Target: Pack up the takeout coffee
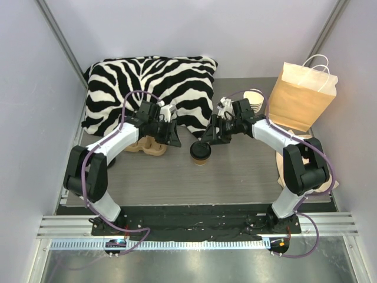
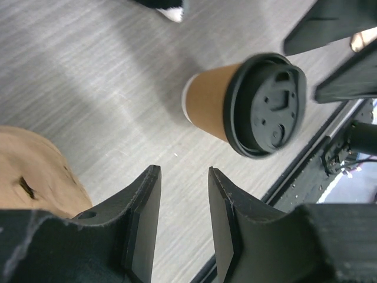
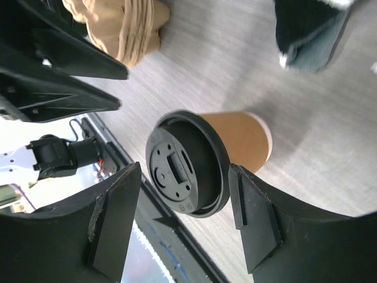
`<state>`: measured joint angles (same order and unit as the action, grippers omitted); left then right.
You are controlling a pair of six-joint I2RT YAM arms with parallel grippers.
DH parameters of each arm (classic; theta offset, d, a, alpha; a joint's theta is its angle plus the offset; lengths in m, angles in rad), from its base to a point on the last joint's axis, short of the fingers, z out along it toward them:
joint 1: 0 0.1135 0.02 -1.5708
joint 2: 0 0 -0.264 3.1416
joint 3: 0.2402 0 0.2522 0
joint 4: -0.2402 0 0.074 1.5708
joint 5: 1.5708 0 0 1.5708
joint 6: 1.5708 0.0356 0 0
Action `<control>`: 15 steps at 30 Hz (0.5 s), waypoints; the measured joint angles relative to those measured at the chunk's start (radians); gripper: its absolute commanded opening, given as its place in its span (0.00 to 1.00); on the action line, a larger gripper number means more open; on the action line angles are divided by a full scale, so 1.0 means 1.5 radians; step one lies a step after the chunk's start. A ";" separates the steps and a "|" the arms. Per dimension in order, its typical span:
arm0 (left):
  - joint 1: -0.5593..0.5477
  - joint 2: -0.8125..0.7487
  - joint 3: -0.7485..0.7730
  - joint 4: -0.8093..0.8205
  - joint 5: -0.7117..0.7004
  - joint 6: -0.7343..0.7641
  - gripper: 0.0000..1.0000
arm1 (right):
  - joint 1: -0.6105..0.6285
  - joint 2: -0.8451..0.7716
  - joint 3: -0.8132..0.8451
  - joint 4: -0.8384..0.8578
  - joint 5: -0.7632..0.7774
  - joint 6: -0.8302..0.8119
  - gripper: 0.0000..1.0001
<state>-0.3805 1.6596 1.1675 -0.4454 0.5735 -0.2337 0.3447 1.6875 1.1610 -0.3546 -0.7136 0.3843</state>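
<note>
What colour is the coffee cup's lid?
Black; the lid shows best in the right wrist view.

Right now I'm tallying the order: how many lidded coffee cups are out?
1. The takeout coffee stands upright by the open right gripper; more may hide behind the paper bag.

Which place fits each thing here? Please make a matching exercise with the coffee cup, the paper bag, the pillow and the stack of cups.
Things:
1. coffee cup
2. paper bag
3. pillow
4. cup stack

Places:
A. back left
B. back right, standing upright
C. in the centre
D. just left of the bag

Pairs: 1-C, 2-B, 3-A, 4-D
</note>
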 measured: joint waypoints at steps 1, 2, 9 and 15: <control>-0.001 -0.008 -0.005 0.000 0.003 -0.001 0.42 | 0.000 -0.001 -0.010 0.006 -0.005 0.009 0.69; -0.001 -0.015 -0.010 0.000 0.006 -0.002 0.42 | 0.000 -0.001 -0.022 0.013 -0.009 0.015 0.69; -0.001 -0.032 -0.041 0.000 0.015 -0.012 0.42 | 0.002 -0.023 -0.099 0.030 -0.030 0.064 0.70; -0.001 -0.035 -0.052 -0.001 0.022 -0.020 0.42 | 0.026 -0.062 -0.128 0.056 -0.052 0.099 0.70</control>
<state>-0.3820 1.6073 1.0893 -0.4461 0.6060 -0.2630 0.3840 1.5948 0.9688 -0.2707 -0.7918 0.5327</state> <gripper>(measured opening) 0.421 0.694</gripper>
